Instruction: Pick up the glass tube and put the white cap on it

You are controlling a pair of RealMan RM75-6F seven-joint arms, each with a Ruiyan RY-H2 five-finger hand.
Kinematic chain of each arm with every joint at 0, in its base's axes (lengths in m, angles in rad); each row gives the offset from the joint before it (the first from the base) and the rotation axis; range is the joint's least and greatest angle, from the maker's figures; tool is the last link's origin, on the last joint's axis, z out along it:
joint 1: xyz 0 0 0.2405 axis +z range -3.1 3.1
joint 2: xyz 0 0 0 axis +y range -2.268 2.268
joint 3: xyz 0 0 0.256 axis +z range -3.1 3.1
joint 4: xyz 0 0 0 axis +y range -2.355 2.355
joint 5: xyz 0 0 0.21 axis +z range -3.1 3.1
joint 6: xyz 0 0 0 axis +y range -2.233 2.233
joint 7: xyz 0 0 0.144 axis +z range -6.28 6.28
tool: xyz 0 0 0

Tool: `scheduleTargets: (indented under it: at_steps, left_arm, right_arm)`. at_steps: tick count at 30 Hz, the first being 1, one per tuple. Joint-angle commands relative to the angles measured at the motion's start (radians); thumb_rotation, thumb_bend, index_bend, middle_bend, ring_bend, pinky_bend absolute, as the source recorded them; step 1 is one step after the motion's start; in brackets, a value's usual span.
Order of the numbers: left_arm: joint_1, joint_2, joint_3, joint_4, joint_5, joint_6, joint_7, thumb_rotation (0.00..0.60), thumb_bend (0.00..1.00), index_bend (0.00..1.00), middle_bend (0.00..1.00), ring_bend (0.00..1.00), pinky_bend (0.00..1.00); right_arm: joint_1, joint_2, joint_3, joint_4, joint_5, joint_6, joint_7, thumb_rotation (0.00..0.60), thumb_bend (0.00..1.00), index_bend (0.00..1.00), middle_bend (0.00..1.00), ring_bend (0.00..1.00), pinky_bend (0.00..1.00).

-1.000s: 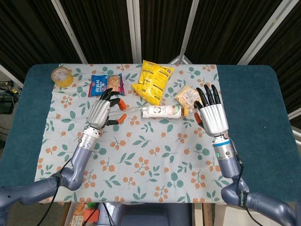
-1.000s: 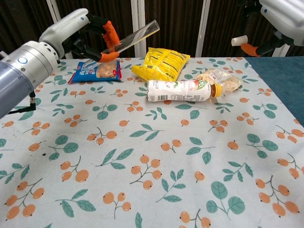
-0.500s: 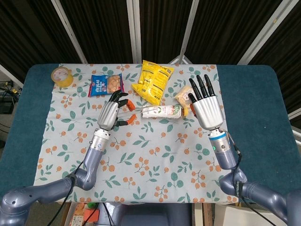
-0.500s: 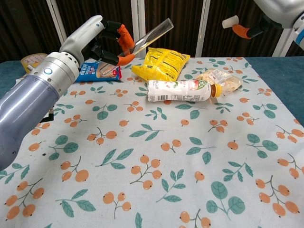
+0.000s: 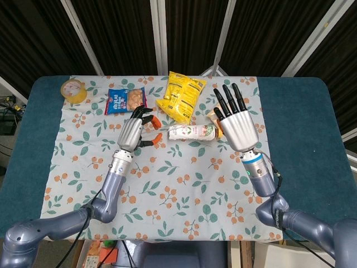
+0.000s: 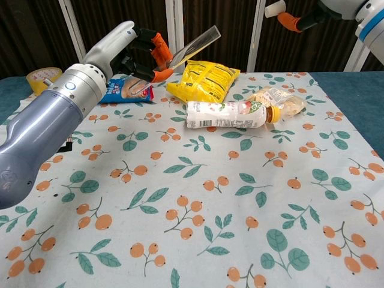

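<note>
My left hand (image 5: 134, 132) (image 6: 129, 53) is raised over the back left of the cloth. Its orange-tipped fingers pinch the clear glass tube (image 6: 195, 43) near its middle. The tube slants up and to the right, with its open end toward the yellow bag. My right hand (image 5: 237, 120) (image 6: 327, 9) is lifted high at the right with its fingers spread. The small white cap (image 6: 275, 8) sits at its orange fingertip, held to the right of the tube's upper end and higher, with a clear gap between them. The head view hides the cap behind the hand.
On the floral cloth (image 6: 198, 216) lie a drink bottle (image 6: 228, 114) on its side, a yellow snack bag (image 6: 204, 81), a blue snack packet (image 6: 123, 90), a clear bag of biscuits (image 6: 279, 99) and a tape roll (image 5: 73, 89) at the far left.
My right hand has carried the cap up and to the left, toward the tube. My left hand has shifted a little to the right with the tube still pinched.
</note>
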State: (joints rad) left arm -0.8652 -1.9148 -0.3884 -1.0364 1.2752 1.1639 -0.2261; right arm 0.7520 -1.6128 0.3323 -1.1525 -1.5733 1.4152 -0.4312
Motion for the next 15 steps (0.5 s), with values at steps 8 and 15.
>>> scheduleTargets:
  at_steps: [8,15]
  left_arm:
    - [0.006,0.009,-0.005,-0.042,-0.019,0.003,0.038,0.600,0.73,0.69,0.66,0.19,0.10]
    - [0.011,0.004,-0.017,-0.067,-0.051,0.003,0.074,0.600,0.73,0.69,0.66,0.19,0.10]
  right_arm:
    - [0.017,-0.035,-0.030,0.034,-0.021,0.014,-0.021,0.600,0.42,0.66,0.18,0.00,0.00]
    - [0.027,-0.056,-0.034,0.047,-0.021,0.026,-0.024,0.600,0.42,0.66,0.18,0.00,0.00]
